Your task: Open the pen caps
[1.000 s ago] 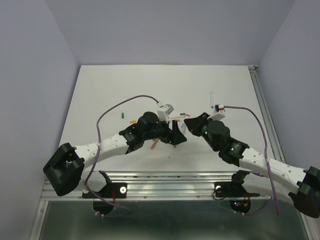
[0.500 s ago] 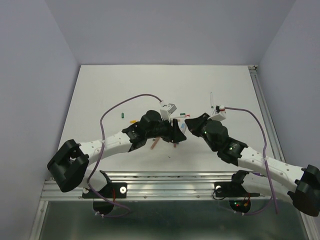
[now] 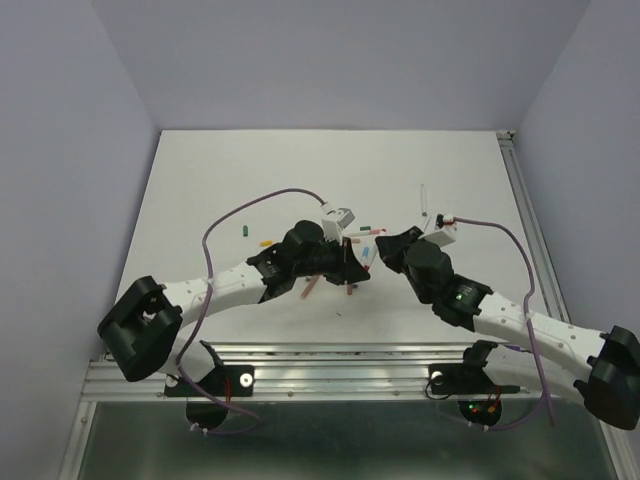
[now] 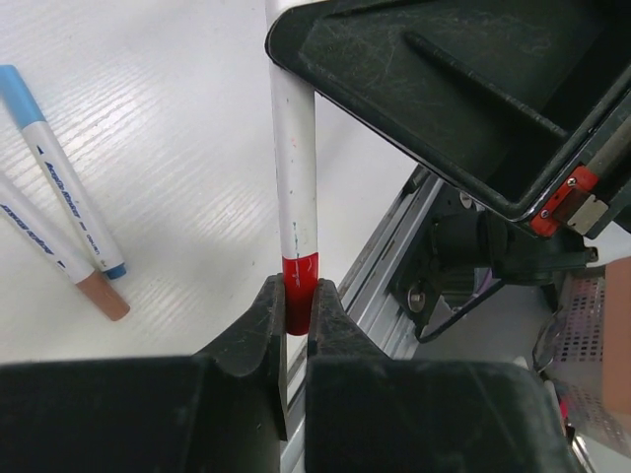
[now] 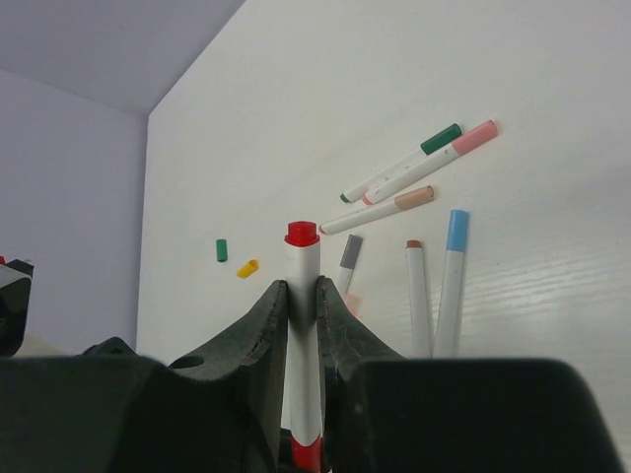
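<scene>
left wrist view tells me the most: the left gripper [image 4: 299, 301] is closed on the red cap [image 4: 300, 281] at the end of a white barrel [image 4: 294, 168], and the hold looks shallow. right wrist view shows the right gripper [image 5: 302, 301] clamped around the same barrel. so the cap is on the pen, in the air between both arms — i judge it not yet pulled off. a green cap [image 5: 222, 250] and a yellow cap [image 5: 247, 267] lie loose on the table [image 5: 493, 59], apart from the other pens [image 5: 451, 286]. my worry: with such a hold, a pull could slip off the cap; a pull not along the barrel could drag it through the right jaws.
</scene>
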`<state>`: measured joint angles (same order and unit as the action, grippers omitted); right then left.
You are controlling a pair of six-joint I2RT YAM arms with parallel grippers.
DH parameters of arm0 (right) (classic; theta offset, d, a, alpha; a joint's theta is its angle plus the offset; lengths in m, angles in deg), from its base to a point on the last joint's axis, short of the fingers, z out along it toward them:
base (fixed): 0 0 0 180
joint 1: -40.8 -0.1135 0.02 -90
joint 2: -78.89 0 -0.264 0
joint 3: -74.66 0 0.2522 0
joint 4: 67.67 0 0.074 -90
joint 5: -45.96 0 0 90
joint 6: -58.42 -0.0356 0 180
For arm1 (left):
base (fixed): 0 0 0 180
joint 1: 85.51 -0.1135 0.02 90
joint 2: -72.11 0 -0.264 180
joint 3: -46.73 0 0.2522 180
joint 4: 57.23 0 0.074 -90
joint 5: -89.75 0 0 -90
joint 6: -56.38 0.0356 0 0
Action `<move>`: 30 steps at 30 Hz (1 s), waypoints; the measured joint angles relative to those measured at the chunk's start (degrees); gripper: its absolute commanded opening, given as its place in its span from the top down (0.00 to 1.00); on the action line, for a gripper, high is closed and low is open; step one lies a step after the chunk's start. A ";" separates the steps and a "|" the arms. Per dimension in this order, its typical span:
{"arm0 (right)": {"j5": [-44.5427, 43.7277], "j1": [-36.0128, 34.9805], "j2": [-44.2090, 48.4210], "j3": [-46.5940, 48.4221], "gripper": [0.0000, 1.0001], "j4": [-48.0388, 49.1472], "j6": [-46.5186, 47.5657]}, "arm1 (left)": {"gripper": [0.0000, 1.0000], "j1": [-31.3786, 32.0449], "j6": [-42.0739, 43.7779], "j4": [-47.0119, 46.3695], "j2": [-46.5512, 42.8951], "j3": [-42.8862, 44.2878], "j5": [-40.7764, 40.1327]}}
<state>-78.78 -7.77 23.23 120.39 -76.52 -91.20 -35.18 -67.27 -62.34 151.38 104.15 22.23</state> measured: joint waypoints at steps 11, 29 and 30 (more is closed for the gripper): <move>-6.58 0.26 -10.60 8.81 0.99 -2.80 1.51 | 1.00 2.03 -4.98 -4.17 -4.02 -5.40 -7.48; -2.21 24.33 -25.49 19.74 0.99 -1.03 14.40 | 1.00 11.15 -14.67 11.23 -16.52 -9.38 -23.76; -1.42 25.18 -25.49 19.74 0.99 -1.51 14.82 | 1.00 9.38 -14.21 12.39 -16.44 -8.46 -24.70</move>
<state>-80.20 17.41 -2.26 140.12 -78.03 -76.38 -25.81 -81.48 -49.95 134.94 95.69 -2.47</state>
